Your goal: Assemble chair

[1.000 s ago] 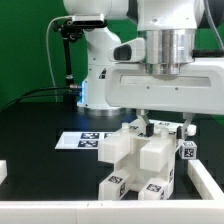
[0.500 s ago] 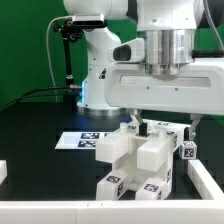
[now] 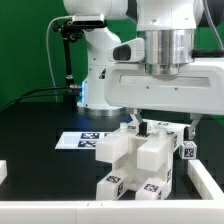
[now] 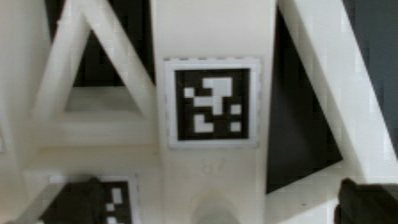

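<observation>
since a second earlier the jaws (image 3: 140, 124) had spread wide, holding nothing, and hung just above the chair (image 3: 138, 160) parts on the desk (image 3: 40, 130), a tagged bar (image 4: 210, 100) directly beneath them.

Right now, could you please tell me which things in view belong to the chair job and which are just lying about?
For the job:
white chair parts
tagged bar close under the wrist camera

Just lying about:
marker board
black stand at the back
</observation>
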Controlling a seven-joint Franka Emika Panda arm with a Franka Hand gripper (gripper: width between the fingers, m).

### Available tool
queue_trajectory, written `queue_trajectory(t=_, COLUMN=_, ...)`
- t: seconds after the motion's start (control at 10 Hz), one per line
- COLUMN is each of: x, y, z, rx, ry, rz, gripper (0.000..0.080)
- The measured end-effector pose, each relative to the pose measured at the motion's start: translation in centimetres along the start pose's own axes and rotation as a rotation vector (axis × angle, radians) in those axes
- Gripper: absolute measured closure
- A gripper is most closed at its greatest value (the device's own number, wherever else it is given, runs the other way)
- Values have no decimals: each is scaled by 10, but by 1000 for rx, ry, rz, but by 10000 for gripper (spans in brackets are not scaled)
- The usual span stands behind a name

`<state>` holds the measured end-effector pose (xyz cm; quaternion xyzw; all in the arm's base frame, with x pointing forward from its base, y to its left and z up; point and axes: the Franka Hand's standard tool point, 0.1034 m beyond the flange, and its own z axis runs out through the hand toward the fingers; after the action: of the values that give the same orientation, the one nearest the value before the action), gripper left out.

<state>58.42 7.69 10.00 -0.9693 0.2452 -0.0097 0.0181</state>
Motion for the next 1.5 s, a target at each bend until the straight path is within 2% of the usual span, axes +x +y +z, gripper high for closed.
queue_trajectory(t=0.3, x=0, y=0, z=-1, rx=1, ry=0, rz=0, gripper=150)
queue_trajectory(t=0.4, x=-1, y=2, z=-13, rx=-2, ry=-33, rz=-3, gripper=150)
queue_trajectory(t=0.5, x=-3, y=1, z=-31, rx=18, ry=-30, rz=0, gripper=150)
queue_trajectory(t=0.7, x=-34, y=-2, z=-53, rx=40, ry=-53, rz=-13, gripper=150)
queue_trajectory(t=0.8, x=-50, y=-7, z=-61, rx=43, ry=-71, rz=10, gripper=150)
queue_trajectory(t=0.9, x=-58, y=-13, z=-65, rx=43, ry=-77, rz=19, gripper=150)
queue_trajectory(t=1.3, x=-58, y=-10, z=-60, rx=38, ry=-80, rz=14, gripper=150)
queue_trajectory(t=1.5, x=-94, y=-11, z=-51, rx=12, ry=-119, rz=76, gripper=150)
